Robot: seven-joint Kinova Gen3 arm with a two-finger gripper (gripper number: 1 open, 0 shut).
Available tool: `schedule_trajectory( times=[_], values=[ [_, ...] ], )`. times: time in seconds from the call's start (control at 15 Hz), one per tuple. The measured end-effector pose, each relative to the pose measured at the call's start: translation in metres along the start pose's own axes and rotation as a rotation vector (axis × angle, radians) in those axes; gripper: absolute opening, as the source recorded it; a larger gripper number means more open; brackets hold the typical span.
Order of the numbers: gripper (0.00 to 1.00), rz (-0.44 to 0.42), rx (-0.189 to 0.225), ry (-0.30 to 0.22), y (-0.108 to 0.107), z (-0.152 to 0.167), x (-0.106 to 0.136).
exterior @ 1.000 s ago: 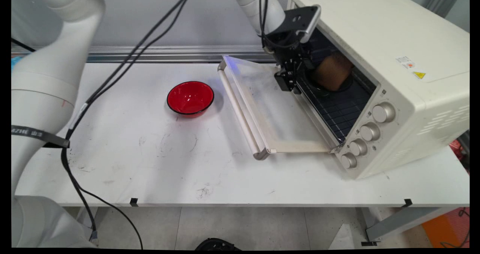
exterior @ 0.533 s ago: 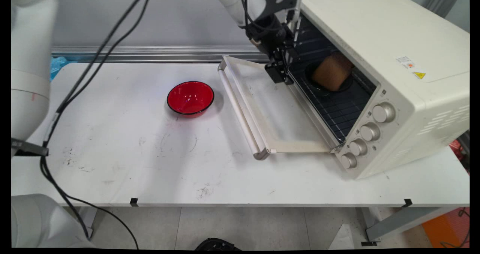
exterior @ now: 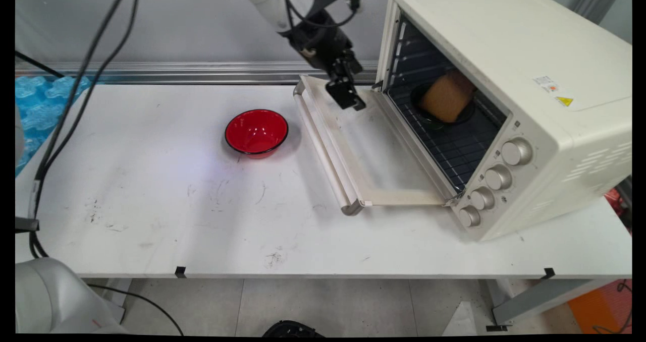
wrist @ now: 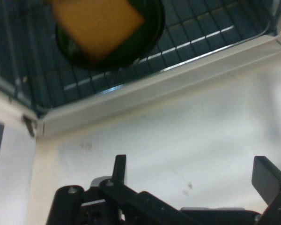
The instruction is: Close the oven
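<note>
My gripper hangs over the far end of the toaster oven's let-down glass door, outside the oven's mouth, with my jaws spread apart and holding nothing; the hand view shows the two fingers well separated, with only the pale door between them. The cream toaster oven sits on the right side of the white table, its door lying flat toward the table's middle, which leaves the wire rack inside open to reach. On that rack, toward the back, rests a dark round dish carrying a tan block of bread, tilted and leaning rather than lying flat. A red bowl stands on the table left of the door, apart from it and holding nothing that I can see. Compared with a second ago, I have drawn back and up: then my gripper was inside the oven's opening right beside the dish, and now it is clear of the cavity, over the door, while the dish and bread remain where they were on the rack and the bowl has not shifted.
</note>
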Motion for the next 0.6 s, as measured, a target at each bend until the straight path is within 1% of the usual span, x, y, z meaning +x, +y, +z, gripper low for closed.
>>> schedule_trajectory(
  times=[0.13,0.33,0.6],
  values=[
    [1.00,-0.055,0.019,-0.013,0.005,-0.014,-0.010],
    [1.00,-0.108,0.035,-0.030,0.012,-0.028,-0.023],
    [1.00,-0.188,0.053,-0.072,0.025,-0.051,-0.048]
  ],
)
